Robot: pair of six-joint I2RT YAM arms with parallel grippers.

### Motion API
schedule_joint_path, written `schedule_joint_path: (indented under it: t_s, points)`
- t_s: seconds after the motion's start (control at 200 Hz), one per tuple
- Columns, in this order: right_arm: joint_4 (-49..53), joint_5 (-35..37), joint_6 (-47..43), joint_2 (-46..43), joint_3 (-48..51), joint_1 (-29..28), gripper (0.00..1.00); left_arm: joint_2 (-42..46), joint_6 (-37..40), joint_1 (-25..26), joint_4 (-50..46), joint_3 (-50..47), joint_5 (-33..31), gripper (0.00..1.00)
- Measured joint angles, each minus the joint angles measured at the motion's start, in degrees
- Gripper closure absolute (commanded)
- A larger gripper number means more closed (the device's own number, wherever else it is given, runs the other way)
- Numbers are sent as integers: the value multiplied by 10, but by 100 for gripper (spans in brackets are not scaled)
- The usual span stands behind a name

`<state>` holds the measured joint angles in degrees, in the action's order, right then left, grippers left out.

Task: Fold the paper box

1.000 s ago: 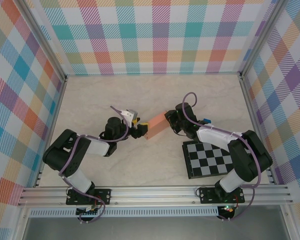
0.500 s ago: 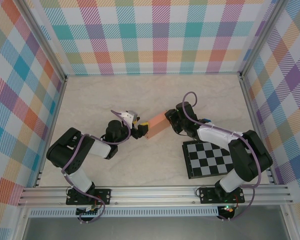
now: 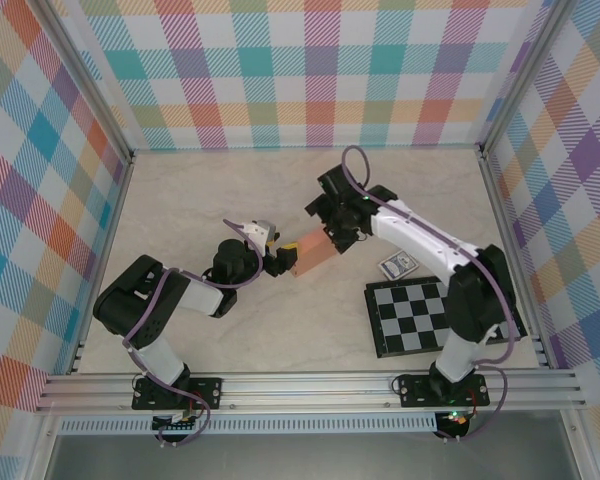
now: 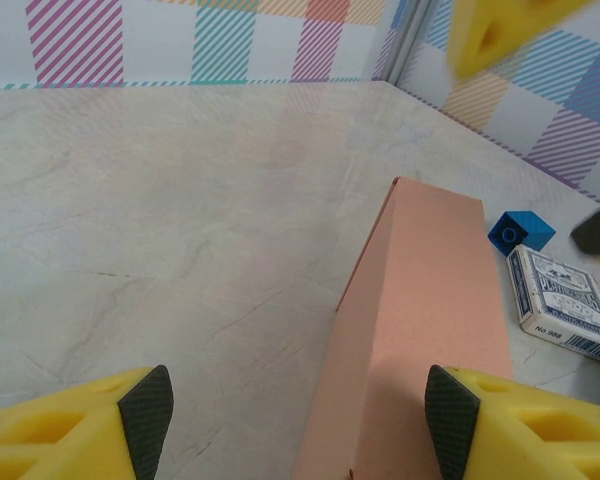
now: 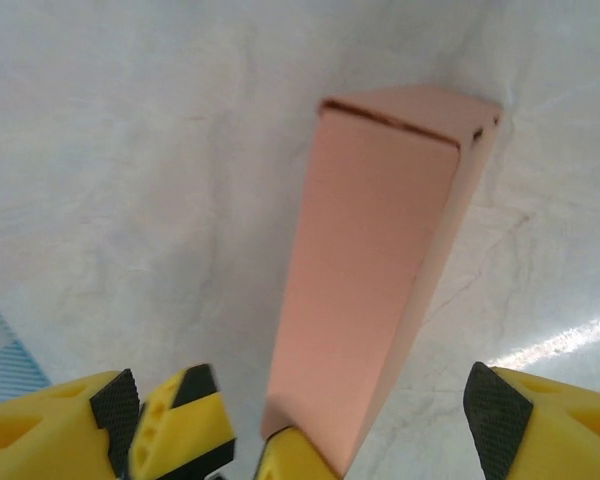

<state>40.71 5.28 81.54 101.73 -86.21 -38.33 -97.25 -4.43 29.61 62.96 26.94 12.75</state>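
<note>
paper box [image 3: 313,252] is folded up into a long closed rectangular shape, lying on its side diagonally mid table [image 3: 210,200], one end toward the left arm, the other toward the back right; right wrist view shows a thin dark seam along the flap at one end. left gripper [image 3: 277,260] sits at the box's near-left end, jaws spread and straddling it: in the left wrist view the box [image 4: 410,330] runs away between the pads [image 4: 145,408], left pad well apart from the card, right pad just beside its edge, can't tell if it touches, so released, not clamping. right gripper [image 3: 332,228] is at the box's other end, over it; in its wrist view the box [image 5: 370,270] lies between wide-spread pads [image 5: 495,408] with table showing on both sides, so also released, nothing held. left arm [image 3: 170,300] is folded low, elbow out to the left, forearm reaching right along the table to the box. right arm [image 3: 420,240] is stretched from its base up and left, passing over the checkered board [image 3: 420,315], wrist bent down at the box. card deck [image 3: 398,265] lies on the table just behind the board, and in the left wrist view a blue block [image 4: 520,232] sits just beside the deck, both near the box's far end but apart from it
</note>
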Motion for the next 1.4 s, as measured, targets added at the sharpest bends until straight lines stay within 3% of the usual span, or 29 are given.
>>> schedule_joint_path:
  t_s: [0.225, 0.355, 0.445, 0.54, 0.63, 0.81, 0.95, 0.995, 1.105, 1.2, 1.295, 1.4]
  points:
    - [61, -4, 34, 107, -44, -19, 17, 4, 0, 0, -7, 0, -5, 30]
    - [70, -4, 33, 114, -53, -19, 23, 9, 1, 3, -16, 1, -9, 30]
    - [68, -6, 28, 114, -53, -19, 33, 22, 4, 3, -34, 1, -12, 30]
    - [48, -14, 18, 114, -46, -19, 39, 55, 10, 4, -82, 0, -16, 30]
    - [21, -23, -3, 107, -27, -18, 41, 107, 17, 4, -145, -9, -34, 24]
    - [-52, -52, -94, 98, 8, -18, 41, 263, 26, -1, -240, -21, -105, 16]
    - [-163, -101, -153, 67, 83, -18, 41, 350, 16, -41, -309, -11, -170, 6]
    - [-193, -116, -166, 59, 106, -18, 41, 356, 11, -58, -334, -1, -186, 0]
    - [-280, -164, -187, 47, 167, -8, 41, 352, 6, -97, -390, 22, -223, 0]
    - [-345, -210, -198, 45, 223, 11, 32, 344, 3, -116, -430, 32, -272, 0]
    - [-353, -235, -218, 44, 249, 33, 22, 327, 4, -122, -461, 36, -335, 0]
    - [-341, -240, -244, 34, 251, 52, 19, 304, 6, -126, -480, 35, -413, 0]
